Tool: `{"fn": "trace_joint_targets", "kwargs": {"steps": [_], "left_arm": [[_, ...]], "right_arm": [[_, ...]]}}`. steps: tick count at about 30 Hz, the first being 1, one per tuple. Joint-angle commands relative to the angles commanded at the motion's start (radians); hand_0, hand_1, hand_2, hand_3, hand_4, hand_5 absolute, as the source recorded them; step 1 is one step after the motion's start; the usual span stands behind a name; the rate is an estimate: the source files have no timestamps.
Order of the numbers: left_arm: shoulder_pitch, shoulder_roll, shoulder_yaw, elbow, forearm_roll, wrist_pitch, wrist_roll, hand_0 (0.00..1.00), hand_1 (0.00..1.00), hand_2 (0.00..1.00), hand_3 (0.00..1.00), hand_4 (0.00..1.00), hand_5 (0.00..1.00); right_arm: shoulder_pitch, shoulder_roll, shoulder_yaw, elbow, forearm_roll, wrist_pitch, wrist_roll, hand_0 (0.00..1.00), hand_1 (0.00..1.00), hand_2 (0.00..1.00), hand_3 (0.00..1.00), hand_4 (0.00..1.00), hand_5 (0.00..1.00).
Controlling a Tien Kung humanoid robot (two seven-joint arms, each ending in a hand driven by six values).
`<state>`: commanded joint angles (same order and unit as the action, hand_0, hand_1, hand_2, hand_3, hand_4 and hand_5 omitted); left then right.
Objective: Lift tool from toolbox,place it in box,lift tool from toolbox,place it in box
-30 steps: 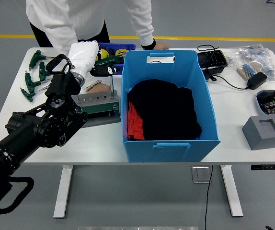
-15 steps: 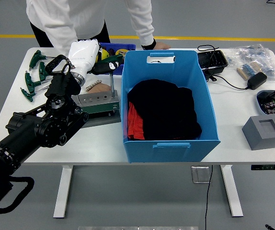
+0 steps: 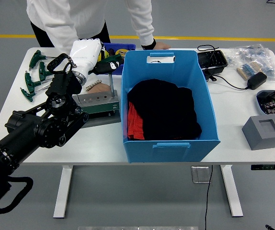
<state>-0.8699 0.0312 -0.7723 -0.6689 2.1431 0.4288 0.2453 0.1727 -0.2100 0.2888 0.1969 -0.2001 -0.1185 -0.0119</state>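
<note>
Lifting is the step we judge in hand: our left hand [image 3: 85, 56] is at the handle of a green-handled tool [image 3: 108, 66] still standing in the toolbox [image 3: 99, 101], and next must grip it firmly and lift it out.

This is a workshop or robotics lab. The floor [image 3: 252, 19] is smooth grey, industrial in look, with a yellow safety line [image 3: 214, 38] painted across it at 12 o'clock. The white table [image 3: 233, 139] stands on a height-adjustable frame with a control panel [image 3: 269, 167] under its edge at 4 o'clock. At 10 o'clock lie green T-handle keys [image 3: 32, 76] beside a toolbox [image 3: 109, 51]; at 2 o'clock sit a power adapter [image 3: 258, 80] with its cable and bagged parts [image 3: 252, 58]; at 3 o'clock an exposed circuit board [image 3: 274, 102] and a grey block [image 3: 265, 132]. A blue box [image 3: 168, 143] holds the middle
</note>
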Motion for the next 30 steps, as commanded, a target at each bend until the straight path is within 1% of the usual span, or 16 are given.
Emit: {"fn": "trace_joint_targets", "kwargs": {"steps": [3, 4, 9, 10, 13, 15, 16, 24, 27, 28, 30], "left_arm": [[0.002, 0.003, 0.000, -0.011, 0.006, -0.014, 0.008, 0.256, 0.183, 0.228, 0.432, 0.974, 0.694], [0.003, 0.004, 0.001, -0.015, 0.008, -0.018, 0.011, 0.270, 0.200, 0.291, 0.509, 0.994, 0.709], [0.005, 0.006, 0.004, -0.035, 0.022, -0.044, 0.028, 0.270, 0.200, 0.291, 0.509, 0.994, 0.709], [0.005, 0.007, 0.005, -0.037, 0.024, -0.048, 0.031, 0.275, 0.221, 0.324, 0.525, 0.998, 0.719], [0.006, 0.009, 0.009, -0.052, 0.042, -0.083, 0.052, 0.275, 0.221, 0.324, 0.525, 0.998, 0.719], [0.006, 0.009, 0.011, -0.058, 0.050, -0.098, 0.060, 0.275, 0.221, 0.324, 0.525, 0.998, 0.719], [0.006, 0.010, 0.013, -0.063, 0.056, -0.113, 0.068, 0.277, 0.228, 0.315, 0.515, 0.998, 0.739], [0.007, 0.015, 0.015, -0.097, 0.072, -0.189, 0.119, 0.276, 0.228, 0.314, 0.511, 0.998, 0.750], [0.004, 0.016, 0.012, -0.110, 0.078, -0.211, 0.136, 0.276, 0.228, 0.314, 0.511, 0.998, 0.750], [0.004, 0.017, 0.012, -0.112, 0.079, -0.214, 0.138, 0.263, 0.225, 0.303, 0.489, 0.998, 0.752], [0.001, 0.018, 0.011, -0.117, 0.082, -0.228, 0.146, 0.263, 0.225, 0.303, 0.489, 0.998, 0.752]], "right_arm": [[-0.001, 0.000, 0.000, 0.000, 0.000, 0.000, 0.000, 0.685, 0.673, 0.749, 0.599, 0.804, 0.744], [-0.001, 0.000, 0.000, 0.000, 0.000, 0.000, 0.000, 0.685, 0.673, 0.749, 0.598, 0.802, 0.743], [-0.003, 0.001, 0.002, 0.000, 0.001, -0.001, 0.000, 0.685, 0.673, 0.749, 0.598, 0.802, 0.743], [-0.003, 0.001, 0.002, 0.000, 0.001, -0.001, 0.000, 0.685, 0.674, 0.749, 0.598, 0.802, 0.741], [-0.006, 0.002, 0.005, 0.000, -0.002, -0.002, -0.001, 0.685, 0.674, 0.749, 0.598, 0.802, 0.741], [-0.007, 0.002, 0.006, 0.000, -0.004, -0.002, -0.001, 0.685, 0.674, 0.749, 0.598, 0.802, 0.741], [-0.008, 0.002, 0.007, 0.000, -0.006, -0.001, -0.002, 0.685, 0.674, 0.749, 0.598, 0.801, 0.741], [-0.014, 0.002, 0.012, 0.001, -0.014, -0.001, -0.004, 0.684, 0.673, 0.749, 0.598, 0.801, 0.741], [-0.016, 0.002, 0.014, 0.001, -0.017, -0.001, -0.004, 0.684, 0.673, 0.749, 0.598, 0.801, 0.741], [-0.016, 0.002, 0.014, 0.001, -0.017, -0.001, -0.004, 0.684, 0.673, 0.749, 0.598, 0.800, 0.740], [-0.017, 0.002, 0.014, 0.001, -0.017, -0.001, -0.004, 0.684, 0.673, 0.749, 0.598, 0.800, 0.740]]}}
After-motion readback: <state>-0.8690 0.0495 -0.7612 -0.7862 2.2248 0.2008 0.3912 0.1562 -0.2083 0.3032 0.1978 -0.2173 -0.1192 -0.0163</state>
